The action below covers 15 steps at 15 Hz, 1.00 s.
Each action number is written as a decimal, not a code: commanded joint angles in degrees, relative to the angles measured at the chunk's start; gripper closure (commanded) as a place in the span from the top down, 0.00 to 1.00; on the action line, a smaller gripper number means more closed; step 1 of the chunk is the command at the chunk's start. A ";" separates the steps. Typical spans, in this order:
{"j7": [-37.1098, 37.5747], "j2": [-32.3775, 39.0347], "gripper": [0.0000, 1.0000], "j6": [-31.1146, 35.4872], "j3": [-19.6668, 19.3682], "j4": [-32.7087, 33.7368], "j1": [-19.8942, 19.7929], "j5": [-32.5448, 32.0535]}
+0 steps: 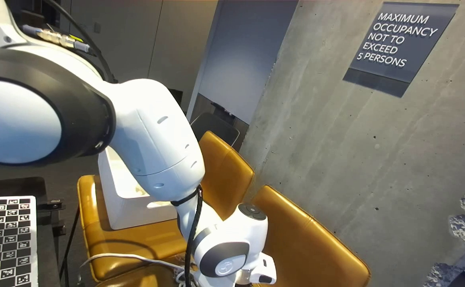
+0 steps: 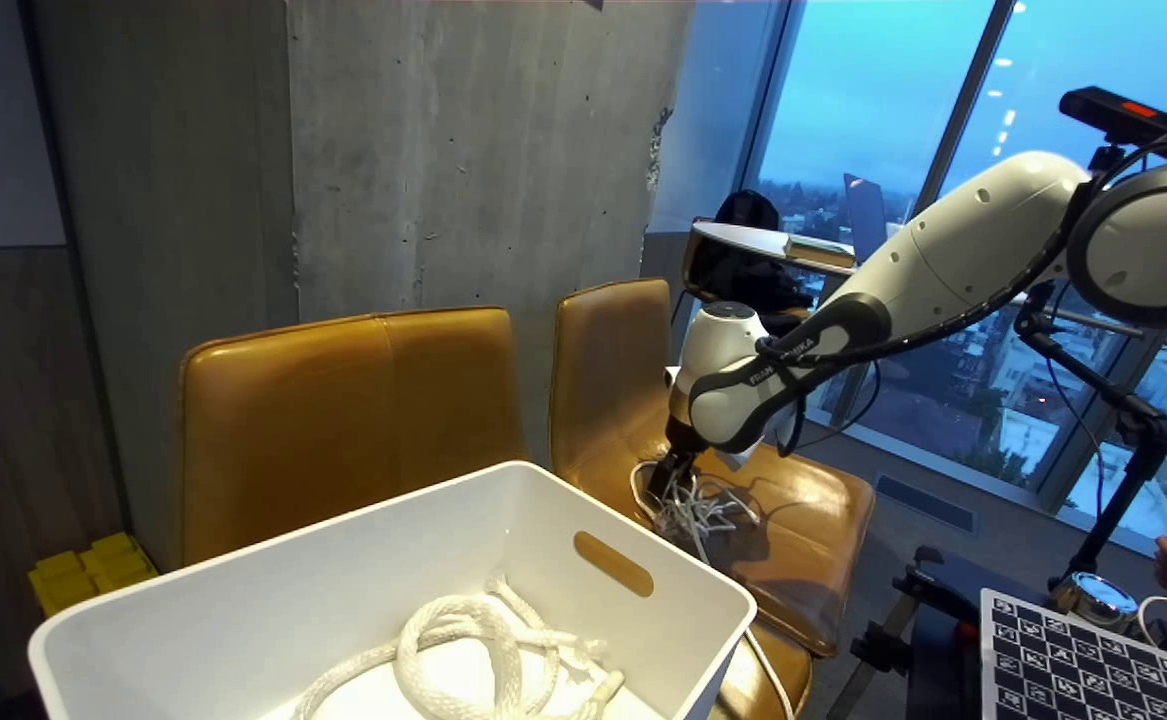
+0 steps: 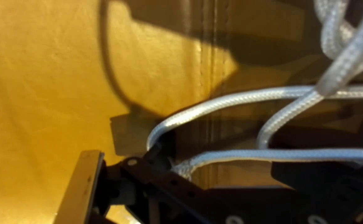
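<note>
My gripper (image 3: 221,166) points down at a tan leather chair (image 2: 813,500), its fingers apart. A tangle of white braided cord (image 2: 698,515) lies on that seat around the fingertips. In the wrist view, a cord strand (image 3: 237,154) crosses the gap between the fingers, and its frayed end sits against the left finger (image 3: 175,183). Another strand loops behind that same finger; I cannot tell whether it touches. No firm grip on the cord shows. In an exterior view the arm's wrist (image 1: 224,259) is near the bottom edge, with the fingers out of frame.
A white bin (image 2: 343,570) holding thick white rope (image 2: 453,650) stands on a neighbouring chair (image 1: 93,239). A white cable (image 1: 136,257) trails across the seats. A concrete wall (image 1: 336,139) rises behind. A patterned board (image 1: 7,239) lies on a dark table beside a camera stand (image 2: 1138,430).
</note>
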 commanded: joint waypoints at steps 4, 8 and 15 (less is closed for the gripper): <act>-1.01 4.27 0.27 -5.74 0.47 7.95 -1.55 1.66; -0.95 1.74 0.01 -7.00 0.08 6.85 -0.40 0.95; 0.22 -8.16 0.00 -4.20 -1.79 -3.75 4.38 -3.13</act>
